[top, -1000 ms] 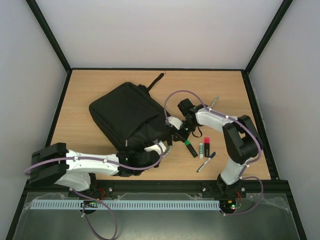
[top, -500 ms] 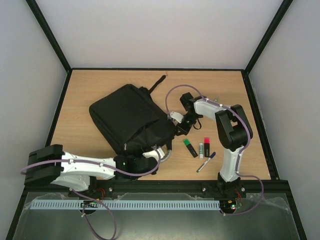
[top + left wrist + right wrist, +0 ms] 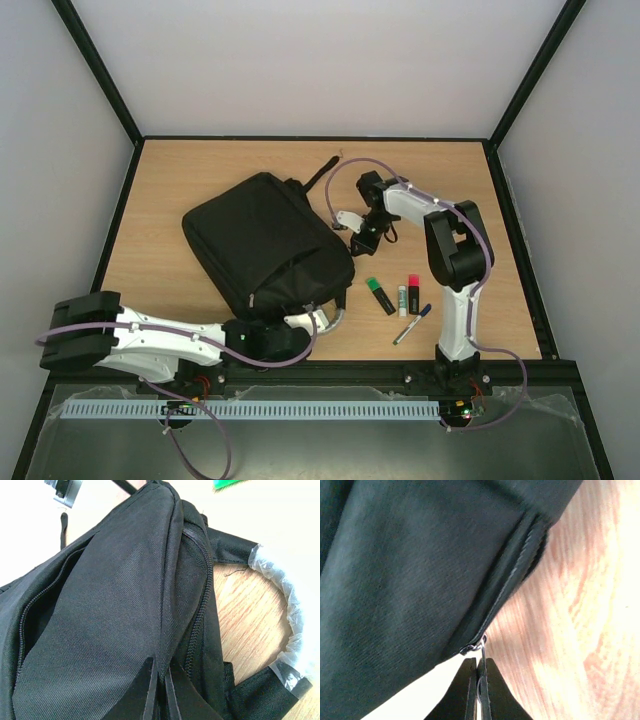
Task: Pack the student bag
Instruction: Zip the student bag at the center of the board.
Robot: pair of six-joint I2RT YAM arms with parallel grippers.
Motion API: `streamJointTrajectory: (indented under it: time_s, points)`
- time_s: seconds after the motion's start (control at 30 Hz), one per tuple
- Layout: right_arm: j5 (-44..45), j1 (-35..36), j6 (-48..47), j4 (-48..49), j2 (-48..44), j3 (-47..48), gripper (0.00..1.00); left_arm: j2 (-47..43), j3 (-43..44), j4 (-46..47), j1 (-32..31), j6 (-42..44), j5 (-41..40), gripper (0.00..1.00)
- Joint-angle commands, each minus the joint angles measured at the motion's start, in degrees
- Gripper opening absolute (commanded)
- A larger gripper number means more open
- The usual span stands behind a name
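Left end effector (image 3: 159, 669) pinching student bag (image 3: 262, 238), right end effector (image 3: 479, 663) clamping zipper pull (image 3: 479, 644), wooden table (image 3: 180, 178), white walls (image 3: 300, 60)

The top external camera looked down from above and behind the near edge over the whole table (image 3: 440, 170). The 2 wrist cameras sat close against the student bag (image 3: 265, 240), which all 3 views shared; the right one probably faced its zipper edge.

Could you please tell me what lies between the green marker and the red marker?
A small whitish stick lies between the green marker and the red marker, close beside the red one; the top view shows it.
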Motion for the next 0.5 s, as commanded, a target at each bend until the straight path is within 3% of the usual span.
streamJointTrajectory:
  time_s: [0.0,0.3,0.37,0.47]
  points:
    - [1.8,-0.1,0.3,-1.7,3.3,4.2,0.02,-2.8,-1.4,2.9,-1.8,1.7,1.7,0.02]
    - [0.1,0.0,3.5,-1.0,4.5,7.4,0.07,-2.6,-1.6,3.6,-1.6,1.2,-1.2,0.03]
    - [0.0,-0.2,3.9,-0.7,2.8,6.8,0.11,-1.9,-0.7,2.9,-1.2,0.1,-2.5,0.08]
    - [0.1,-0.9,4.6,0.1,-0.9,5.3,0.25,-2.2,0.4,2.4,-0.3,-0.7,-3.5,0.2]
